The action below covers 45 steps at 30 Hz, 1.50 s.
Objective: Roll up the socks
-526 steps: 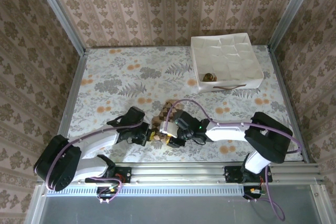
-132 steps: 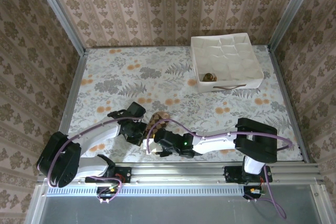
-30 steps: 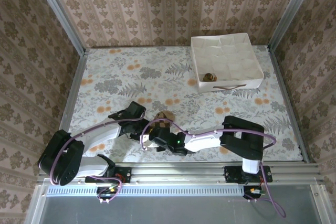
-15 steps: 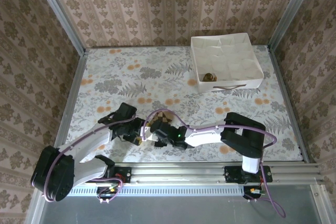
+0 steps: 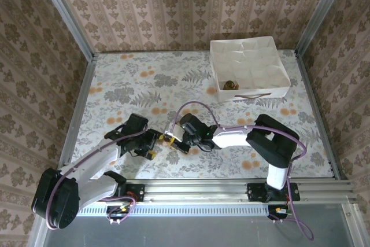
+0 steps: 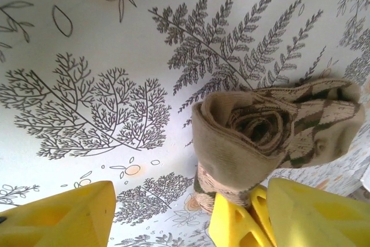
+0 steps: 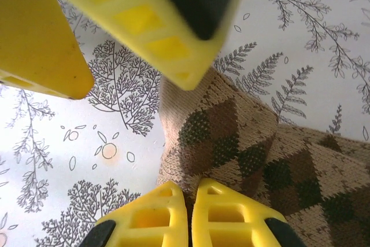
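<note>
Sock (image 6: 260, 131) hard to make out from above, hidden where the arms meet. On the table (image 5: 115, 85), near edge: rolled argyle, just ahead of the spread left claw (image 6: 185, 201), by its right finger. Right claw (image 7: 189, 194) pressed together, pinching the sock's edge. Left arm (image 5: 95, 158) and right arm (image 5: 237, 137) stretch low, wrists converging.

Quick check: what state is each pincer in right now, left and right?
Left pincer: open, holding nothing.
Right pincer: closed, pinching the edge of the rolled argyle sock.
</note>
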Motion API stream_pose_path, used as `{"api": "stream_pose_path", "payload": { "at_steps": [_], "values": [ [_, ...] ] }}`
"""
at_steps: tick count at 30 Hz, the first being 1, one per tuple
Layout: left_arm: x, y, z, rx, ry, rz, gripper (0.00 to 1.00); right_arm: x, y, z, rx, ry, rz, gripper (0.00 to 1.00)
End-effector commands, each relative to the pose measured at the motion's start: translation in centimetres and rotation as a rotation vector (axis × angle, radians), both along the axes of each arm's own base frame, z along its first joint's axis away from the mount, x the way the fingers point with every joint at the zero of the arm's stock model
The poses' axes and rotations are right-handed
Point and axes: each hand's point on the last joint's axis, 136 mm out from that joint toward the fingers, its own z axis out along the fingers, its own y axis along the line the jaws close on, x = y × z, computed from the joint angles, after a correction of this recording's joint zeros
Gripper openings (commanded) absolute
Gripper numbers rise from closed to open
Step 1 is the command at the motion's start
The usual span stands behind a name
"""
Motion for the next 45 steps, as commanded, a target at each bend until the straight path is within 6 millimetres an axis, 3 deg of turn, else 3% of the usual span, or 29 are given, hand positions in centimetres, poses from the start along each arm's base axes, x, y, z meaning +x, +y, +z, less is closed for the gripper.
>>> {"api": "stream_pose_path", "payload": {
  "at_steps": [1,10,17,20,22,23,24,25,28,30,33,35,42,45],
  "values": [
    [1.3,-1.0,0.8,0.009,-0.059,-0.047,0.68,-5.1,-5.8,-7.1,-0.188,0.365,-0.034,0.00],
    [3.5,-3.9,0.1,0.012,-0.091,-0.122,0.70,-5.1,-6.7,-7.7,-0.127,0.575,-0.086,0.00],
    [4.1,-5.6,-1.4,0.021,-0.075,-0.161,0.66,-4.9,-7.3,-8.2,-0.135,0.604,-0.115,0.00],
    [2.8,-5.6,-3.0,0.057,0.009,-0.174,0.51,-4.5,-7.4,-8.2,-0.142,0.588,-0.125,0.00],
    [1.9,-5.4,-4.0,0.073,0.055,-0.167,0.34,-4.2,-7.5,-8.1,-0.148,0.571,-0.127,0.00],
    [1.1,-5.1,-4.6,0.087,0.091,-0.159,0.20,-4.1,-7.5,-7.9,-0.152,0.561,-0.123,0.00],
    [0.4,-4.8,-5.1,0.104,0.129,-0.152,0.02,-3.9,-7.5,-7.8,-0.155,0.545,-0.119,0.02],
    [-0.3,-4.4,-5.4,0.122,0.164,-0.145,0.00,-3.7,-7.4,-7.6,-0.157,0.522,-0.112,0.07],
    [-2.7,-2.5,-5.7,0.216,0.282,-0.115,0.00,-2.9,-7.1,-5.6,-0.146,0.355,-0.070,0.27],
    [-4.1,-0.6,-5.4,0.299,0.331,-0.065,0.00,-2.2,-6.8,-2.9,-0.123,0.144,-0.039,0.36],
    [-5.2,0.8,-4.6,0.375,0.358,0.016,0.00,-1.8,-6.6,0.7,-0.103,-0.092,-0.033,0.44],
    [-5.4,0.9,-4.3,0.396,0.376,0.047,0.00,-2.5,-6.2,1.9,-0.110,-0.178,-0.019,0.45],
    [-5.7,-0.2,-4.8,0.432,0.441,0.091,0.00,-5.0,-4.0,3.4,-0.092,-0.319,-0.023,0.49],
    [-5.7,-0.5,-5.0,0.439,0.464,0.083,0.00,-5.6,-3.0,3.0,-0.109,-0.332,-0.023,0.55]
  ]
}}
